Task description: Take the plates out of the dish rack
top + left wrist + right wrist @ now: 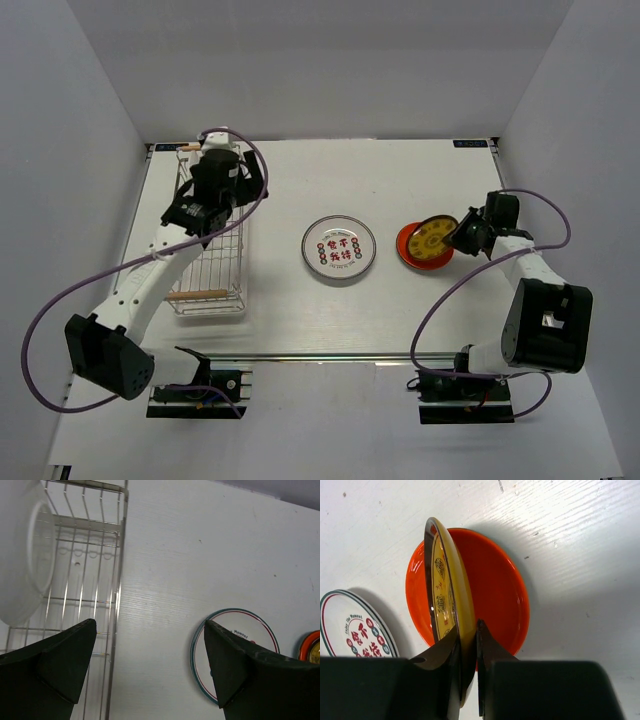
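A white table [300, 180] sits between pale grey walls. At its left the wire dish rack [215, 270] lies lengthwise, and a white plate [22, 555] stands on edge inside it. The left gripper [150, 625] hangs over the rack's far end, jaws spread wide and holding nothing. On the right, the right gripper [468, 635] pinches the rim of the small yellow-brown plate [445, 580], held tilted over the flat orange-red plate [495, 590]. The teal-and-red-ringed plate [340, 247] lies flat mid-table.
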{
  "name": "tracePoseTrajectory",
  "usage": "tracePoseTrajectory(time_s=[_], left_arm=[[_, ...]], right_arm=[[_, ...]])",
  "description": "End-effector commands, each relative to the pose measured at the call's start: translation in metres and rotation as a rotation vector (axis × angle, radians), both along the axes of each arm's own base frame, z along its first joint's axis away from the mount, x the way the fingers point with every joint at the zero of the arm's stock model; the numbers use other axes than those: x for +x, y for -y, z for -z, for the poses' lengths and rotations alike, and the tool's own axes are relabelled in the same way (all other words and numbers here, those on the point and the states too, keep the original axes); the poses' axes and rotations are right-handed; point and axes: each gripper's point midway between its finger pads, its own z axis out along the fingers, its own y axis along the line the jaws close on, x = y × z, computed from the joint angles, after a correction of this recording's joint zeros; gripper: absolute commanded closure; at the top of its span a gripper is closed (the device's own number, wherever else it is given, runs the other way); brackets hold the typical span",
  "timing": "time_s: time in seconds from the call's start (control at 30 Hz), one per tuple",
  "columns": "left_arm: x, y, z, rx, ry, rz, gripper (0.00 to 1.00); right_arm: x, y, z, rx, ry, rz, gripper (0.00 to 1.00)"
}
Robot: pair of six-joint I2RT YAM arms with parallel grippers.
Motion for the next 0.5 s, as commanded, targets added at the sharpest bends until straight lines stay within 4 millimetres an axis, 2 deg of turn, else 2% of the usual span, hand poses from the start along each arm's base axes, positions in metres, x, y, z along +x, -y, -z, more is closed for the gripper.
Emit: tracePoseTrajectory(time_s=[0.0, 0.03, 0.13, 0.17, 0.2, 0.33, 0.43, 0.47], left_arm=[[0.001, -0.018, -0.023, -0.026, 0.026, -0.024, 0.02], [0.002, -0.021, -0.026, -0.029, 0.03, -0.026, 0.02], [0.001, -0.034, -0.032, -0.03, 0.044, -0.056, 0.02], [0.001, -0.041, -0.034, -0.027, 0.048, -0.076, 0.02], [0.0, -0.042, -0.04, -0.022, 0.072, -0.07, 0.02], [0.005, -0.068, -0.046, -0.001, 0.082, -0.152, 0.02], [0.011, -0.081, -0.033, 0.037, 0.023, -0.214, 0.02], [0.015, -0.09, -0.036, 0.041, 0.022, -0.24, 0.02]], right_arm=[[0.015, 0.004, -0.004, -0.025, 0.064, 0.001, 0.87], [0.014, 0.005, -0.002, -0.026, 0.058, 0.003, 0.83], [0.013, 0.011, 0.003, -0.044, 0.03, 0.031, 0.41], [0.011, 0.011, 0.005, -0.045, 0.018, 0.033, 0.11], [0.009, 0.01, 0.007, -0.044, 0.003, 0.032, 0.11], [0.007, 0.008, 0.012, -0.038, -0.025, 0.024, 0.11], [0.004, 0.007, 0.016, -0.051, -0.044, 0.02, 0.11], [0.004, 0.006, 0.015, -0.054, -0.04, 0.012, 0.11]])
